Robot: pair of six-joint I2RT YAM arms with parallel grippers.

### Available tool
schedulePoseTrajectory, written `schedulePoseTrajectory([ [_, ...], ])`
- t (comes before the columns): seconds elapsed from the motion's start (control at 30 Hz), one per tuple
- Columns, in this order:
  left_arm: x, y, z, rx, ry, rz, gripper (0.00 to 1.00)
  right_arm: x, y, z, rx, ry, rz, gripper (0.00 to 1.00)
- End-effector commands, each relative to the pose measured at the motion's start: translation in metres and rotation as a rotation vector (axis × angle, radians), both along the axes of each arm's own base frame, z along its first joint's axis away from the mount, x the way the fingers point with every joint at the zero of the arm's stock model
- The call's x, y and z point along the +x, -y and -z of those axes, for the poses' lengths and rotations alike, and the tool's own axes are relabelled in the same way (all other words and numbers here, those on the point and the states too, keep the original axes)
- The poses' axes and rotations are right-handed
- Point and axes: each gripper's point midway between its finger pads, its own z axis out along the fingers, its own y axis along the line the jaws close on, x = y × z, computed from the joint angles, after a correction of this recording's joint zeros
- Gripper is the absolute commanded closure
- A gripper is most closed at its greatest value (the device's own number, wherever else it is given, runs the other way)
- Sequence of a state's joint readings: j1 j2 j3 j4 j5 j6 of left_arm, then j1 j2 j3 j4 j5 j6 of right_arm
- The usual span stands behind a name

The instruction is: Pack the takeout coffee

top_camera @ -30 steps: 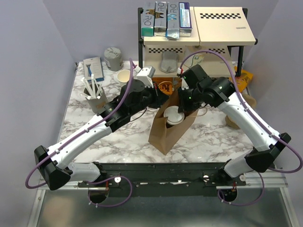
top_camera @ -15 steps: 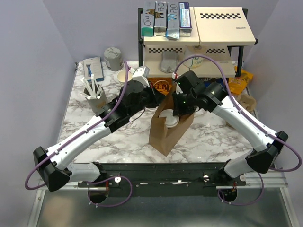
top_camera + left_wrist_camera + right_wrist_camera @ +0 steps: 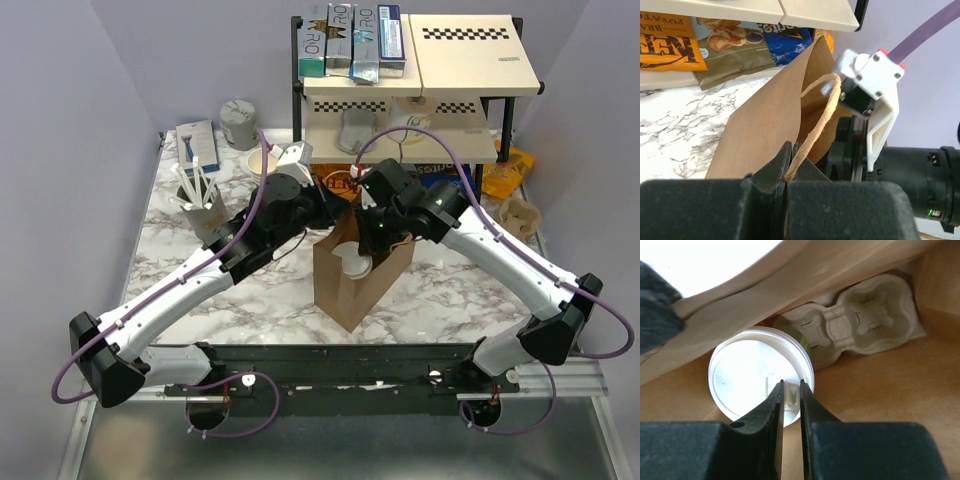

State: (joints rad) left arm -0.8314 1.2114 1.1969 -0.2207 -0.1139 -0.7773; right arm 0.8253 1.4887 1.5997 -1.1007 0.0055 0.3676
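The takeout coffee point(image 3: 755, 377), seen by its white round lid and a strip of green side, is inside the brown paper bag point(image 3: 350, 285); its lid also shows in the top view point(image 3: 352, 264). My right gripper point(image 3: 790, 387) reaches into the bag and is shut on the lid's raised tab near the rim. A moulded pulp cup carrier point(image 3: 860, 322) lies on the bag's floor beside the cup. My left gripper point(image 3: 791, 149) is shut on the bag's twisted paper handle point(image 3: 820, 115) at the bag's left rim, holding the mouth open.
A shelf rack point(image 3: 420, 80) with boxes and snack packets stands behind the bag. A grey cup of white sticks point(image 3: 200, 200), a stack of lidless cups point(image 3: 262, 162), a grey tin point(image 3: 239, 122) and a card pack point(image 3: 196, 140) stand at the back left. A spare pulp carrier point(image 3: 520, 215) lies right.
My right gripper has carried the lidded cup a little leftward and down inside the bag. The left gripper has kept its hold on the handle, and the bag's mouth has shifted slightly left.
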Motion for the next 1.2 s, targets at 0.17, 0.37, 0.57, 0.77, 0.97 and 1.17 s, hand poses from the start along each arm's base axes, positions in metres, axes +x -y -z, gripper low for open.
schedulePoseTrajectory([
  [0.17, -0.001, -0.006, -0.004, -0.03, 0.002, -0.019, 1.0, -0.023, -0.021, 0.006, -0.009, -0.029, -0.109, 0.99],
  [0.37, -0.002, -0.006, -0.006, -0.039, 0.001, -0.018, 1.0, -0.025, -0.02, 0.023, -0.032, -0.045, -0.084, 0.99],
  [0.57, -0.002, -0.006, -0.005, -0.04, -0.005, -0.021, 1.0, -0.03, -0.023, 0.04, -0.022, -0.081, -0.081, 0.99],
  [0.77, -0.003, -0.006, -0.004, -0.042, -0.009, -0.019, 1.0, -0.031, -0.022, 0.053, -0.033, -0.094, -0.07, 0.99],
  [0.97, -0.002, -0.008, -0.003, -0.037, -0.012, -0.028, 1.0, -0.029, -0.021, 0.063, -0.034, -0.09, -0.052, 0.99],
  [1.17, -0.003, -0.009, -0.002, -0.036, -0.013, -0.033, 1.0, -0.031, -0.016, 0.077, -0.052, -0.095, -0.042, 0.99],
])
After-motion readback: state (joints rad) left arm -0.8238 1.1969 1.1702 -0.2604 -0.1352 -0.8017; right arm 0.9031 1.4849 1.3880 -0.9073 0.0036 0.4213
